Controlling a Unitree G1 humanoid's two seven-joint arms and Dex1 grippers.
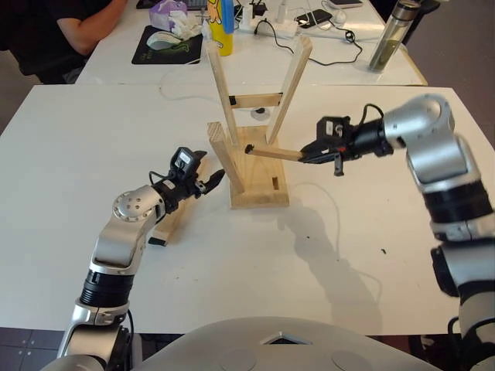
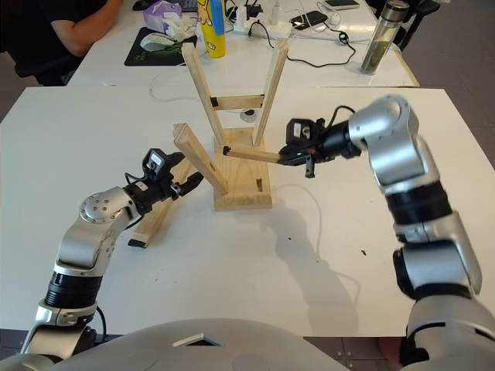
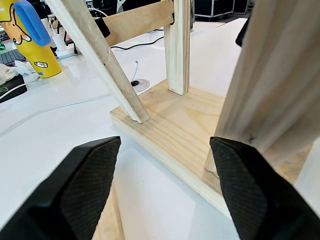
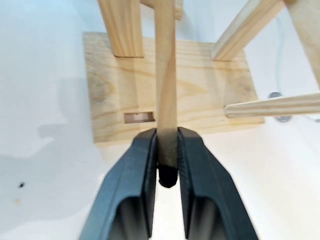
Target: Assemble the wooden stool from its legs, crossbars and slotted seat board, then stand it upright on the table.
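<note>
The slotted seat board (image 1: 259, 192) lies flat on the white table. Two tall legs (image 1: 220, 81) (image 1: 291, 85), joined by a crossbar (image 1: 259, 100), rise from its far side. A third leg (image 1: 229, 158) leans up from its near left corner. My right gripper (image 1: 311, 155) is shut on one end of a second crossbar (image 1: 274, 154), whose far end stops just short of the third leg. In the right wrist view that crossbar (image 4: 165, 90) passes beside an empty slot (image 4: 139, 118). My left gripper (image 1: 206, 182) is open just left of the board, above a loose leg (image 1: 168, 226) lying on the table.
A second table behind holds a yellow bottle (image 1: 223, 25), a metal bottle (image 1: 390, 35), a mouse pad (image 1: 166, 45) and cables. A person's arm (image 1: 85, 23) rests at its far left. A thin shadow (image 1: 329, 201) curls right of the board.
</note>
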